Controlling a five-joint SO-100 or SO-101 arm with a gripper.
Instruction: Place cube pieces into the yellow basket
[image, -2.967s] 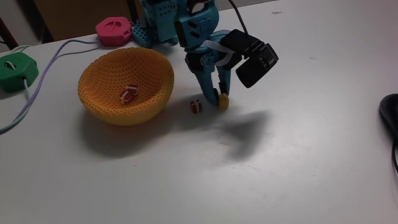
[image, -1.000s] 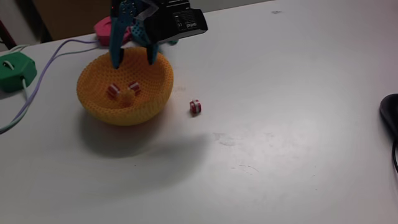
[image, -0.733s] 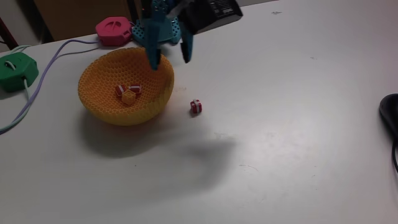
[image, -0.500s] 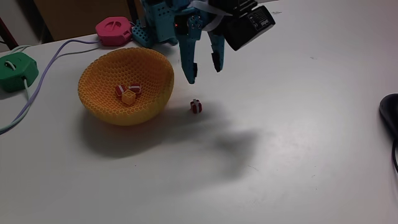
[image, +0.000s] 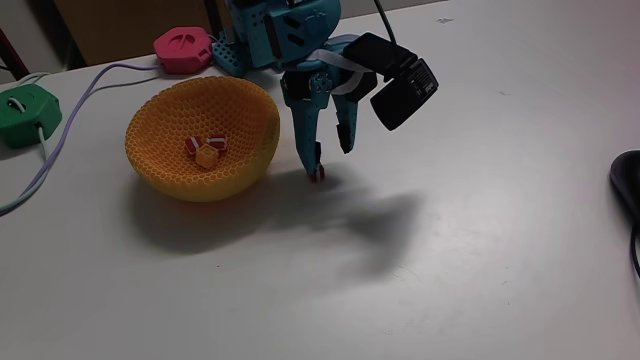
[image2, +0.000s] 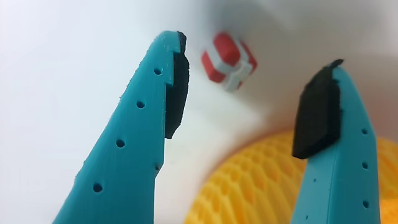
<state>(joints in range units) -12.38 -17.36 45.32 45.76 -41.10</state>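
The yellow basket (image: 165, 120) stands at the left of the fixed view and holds two red-and-white striped cube pieces (image: 192, 147) (image: 217, 142) and a yellow cube piece (image: 205, 156). Another red-and-white cube piece (image: 319, 175) lies on the table just right of the basket, partly hidden behind a teal finger. My gripper (image: 330, 158) hangs open right over it, tips close to the table. In the wrist view the cube (image2: 228, 60) sits just beyond the open gripper (image2: 257, 51), between its two black pads (image2: 176, 93), with the basket's wall (image2: 261, 186) below.
A pink gadget (image: 182, 48) and a green gadget (image: 25, 112) sit at the back left, joined by a pale cable (image: 70, 115). The arm's teal base (image: 255, 45) stands behind the basket. A black object (image: 628, 190) pokes in at the right edge.
The open gripper has swung from above the basket to the right and come down over the cube on the table. The yellow cube has settled in the basket.
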